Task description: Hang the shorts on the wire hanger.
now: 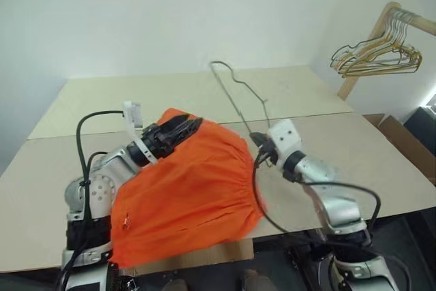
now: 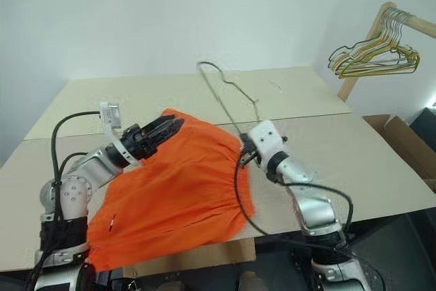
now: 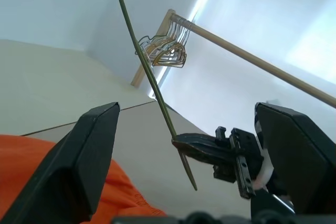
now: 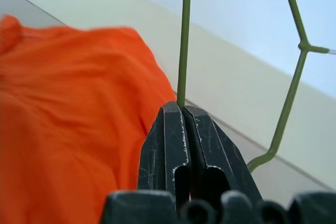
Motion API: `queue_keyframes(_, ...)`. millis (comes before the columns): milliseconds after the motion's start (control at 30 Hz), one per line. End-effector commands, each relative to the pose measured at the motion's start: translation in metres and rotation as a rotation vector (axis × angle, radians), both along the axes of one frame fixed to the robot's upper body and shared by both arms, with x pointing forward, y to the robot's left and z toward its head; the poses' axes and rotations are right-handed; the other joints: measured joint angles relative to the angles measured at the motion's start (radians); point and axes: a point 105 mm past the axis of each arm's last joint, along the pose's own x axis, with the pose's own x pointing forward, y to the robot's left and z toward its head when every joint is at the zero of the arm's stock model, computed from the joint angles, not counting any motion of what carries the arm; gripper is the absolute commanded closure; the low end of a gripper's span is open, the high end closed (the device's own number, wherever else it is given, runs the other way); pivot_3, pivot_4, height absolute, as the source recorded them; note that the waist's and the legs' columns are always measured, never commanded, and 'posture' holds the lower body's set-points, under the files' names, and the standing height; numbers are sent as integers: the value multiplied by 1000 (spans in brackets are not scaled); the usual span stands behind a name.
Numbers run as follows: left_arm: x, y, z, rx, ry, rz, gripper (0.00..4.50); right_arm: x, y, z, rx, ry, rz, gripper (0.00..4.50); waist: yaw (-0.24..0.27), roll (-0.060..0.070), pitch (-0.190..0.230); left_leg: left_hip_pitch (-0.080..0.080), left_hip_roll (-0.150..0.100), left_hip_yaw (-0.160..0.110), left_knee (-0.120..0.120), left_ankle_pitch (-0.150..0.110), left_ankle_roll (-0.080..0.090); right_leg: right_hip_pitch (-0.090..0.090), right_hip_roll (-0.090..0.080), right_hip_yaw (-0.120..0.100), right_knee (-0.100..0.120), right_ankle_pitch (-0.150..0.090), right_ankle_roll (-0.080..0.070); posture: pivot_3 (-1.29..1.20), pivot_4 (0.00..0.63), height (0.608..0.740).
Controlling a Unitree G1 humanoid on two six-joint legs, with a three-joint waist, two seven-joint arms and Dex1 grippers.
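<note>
Pinching the wire hanger tight, the right gripper holds it tipped on its side (hook to the right), while the left gripper, jaws apart, is empty above the shorts on the table

Both arms are jointed silver-grey metal shells with black collars at the joints; looped black cables run along each. The left gripper has glossy black wedge-shaped jaws behind a white wrist band and a white bracket; the right gripper sits on a white boxy wrist block, its black jaws scuffed with pale scratches.
</note>
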Motion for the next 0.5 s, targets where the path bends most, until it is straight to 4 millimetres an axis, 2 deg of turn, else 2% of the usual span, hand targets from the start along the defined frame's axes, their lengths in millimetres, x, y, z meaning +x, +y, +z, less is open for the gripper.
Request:
queue_keyframes(33, -5, -2, 20, -97, -36, -55, 0, -12, 15, 30, 10, -189, 47, 4474, 0, 0, 0, 1, 0, 0, 0, 0, -1, 1, 0, 0, 0, 0, 0, -33, 0, 740)
queue_keyframes(267, -1, -7, 26, -86, -56, -14, 0, -19, 26, 30, -24, -245, 101, 4474, 3, 0, 0, 1, 0, 0, 0, 1, -2, 2, 1, 0, -1, 0, 0, -28, 0, 740)
queue_keyframes(500, 3, -12, 24, -64, -78, 27, 0, -23, 32, 17, -87, -263, 131, 4474, 4, 0, 0, 1, -1, 0, 0, 1, -2, 2, 1, 0, -1, 0, -1, -12, 0, 740)
